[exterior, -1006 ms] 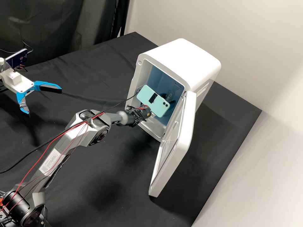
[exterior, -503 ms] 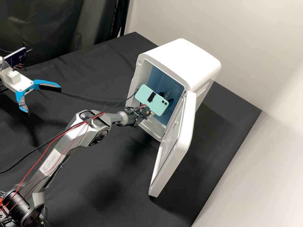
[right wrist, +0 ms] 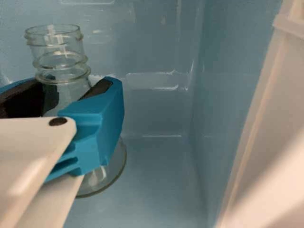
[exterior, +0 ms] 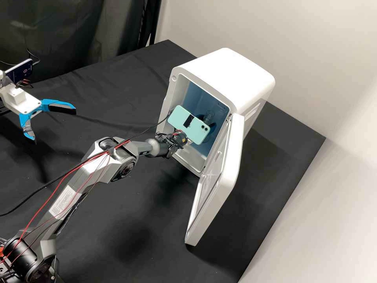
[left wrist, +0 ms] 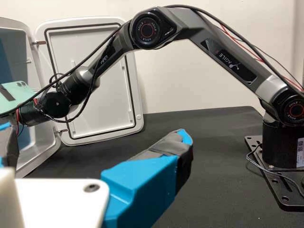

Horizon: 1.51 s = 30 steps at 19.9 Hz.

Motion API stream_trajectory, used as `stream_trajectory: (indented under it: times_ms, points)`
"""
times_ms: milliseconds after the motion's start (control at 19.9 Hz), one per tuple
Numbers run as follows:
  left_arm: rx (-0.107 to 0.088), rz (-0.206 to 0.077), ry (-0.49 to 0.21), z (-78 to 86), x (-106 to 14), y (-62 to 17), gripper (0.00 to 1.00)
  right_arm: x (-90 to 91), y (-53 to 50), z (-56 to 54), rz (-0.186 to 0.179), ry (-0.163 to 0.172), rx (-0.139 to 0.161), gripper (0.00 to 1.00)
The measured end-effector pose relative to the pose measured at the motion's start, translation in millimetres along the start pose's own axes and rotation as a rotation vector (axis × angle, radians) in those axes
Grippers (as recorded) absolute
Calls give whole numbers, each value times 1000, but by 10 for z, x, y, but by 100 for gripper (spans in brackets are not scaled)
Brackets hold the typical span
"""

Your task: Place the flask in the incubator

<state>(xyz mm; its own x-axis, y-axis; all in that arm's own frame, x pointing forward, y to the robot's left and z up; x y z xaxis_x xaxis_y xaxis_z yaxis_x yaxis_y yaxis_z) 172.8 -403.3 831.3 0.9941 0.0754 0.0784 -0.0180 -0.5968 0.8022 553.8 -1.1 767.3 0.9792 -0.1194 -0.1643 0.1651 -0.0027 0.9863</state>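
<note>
A clear glass flask (right wrist: 59, 57) stands upright inside the white incubator (exterior: 231, 74), its base on the blue floor (right wrist: 152, 190). My right gripper (right wrist: 66, 102) is inside the chamber, shut on the flask's neck, with one blue finger (right wrist: 97, 118) against the glass. From above, the flask (exterior: 208, 116) peeks out behind the mint phone (exterior: 191, 124) on that wrist. The incubator door (exterior: 220, 173) hangs wide open to the right. My left gripper (exterior: 53, 125) hovers open and empty at the far left, well clear of the incubator (left wrist: 14, 137).
The right arm (exterior: 114, 157) stretches across the middle of the bench to the incubator mouth, trailing red and black cables. The open door (left wrist: 92, 80) stands beside it. A second phone (exterior: 21, 70) sits at the back left. A white wall borders the bench's right edge.
The right wrist and its phone shifted slightly inside the incubator mouth. The left gripper rose a little. Both have held still for the last half second.
</note>
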Motion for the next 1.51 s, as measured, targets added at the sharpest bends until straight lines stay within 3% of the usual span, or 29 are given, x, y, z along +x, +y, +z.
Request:
stream_trajectory:
  times_ms: [553,603,754,905,1106,1509]
  points:
    - [0,1,4,-7,-1,1,100,0,0,0,0,0,0,0]
    - [0,1,4,-7,-1,2,100,0,0,0,0,0,0,100]
    - [2,7,3,-4,-5,13,100,0,4,4,5,-5,-7,100]
    - [2,9,3,-4,-6,15,100,-1,15,29,16,-32,-24,100]
    - [2,9,3,-4,-6,15,100,-1,18,43,19,-48,-17,100]
    - [2,9,3,-4,-6,15,100,-4,-54,99,-56,-103,-21,100]
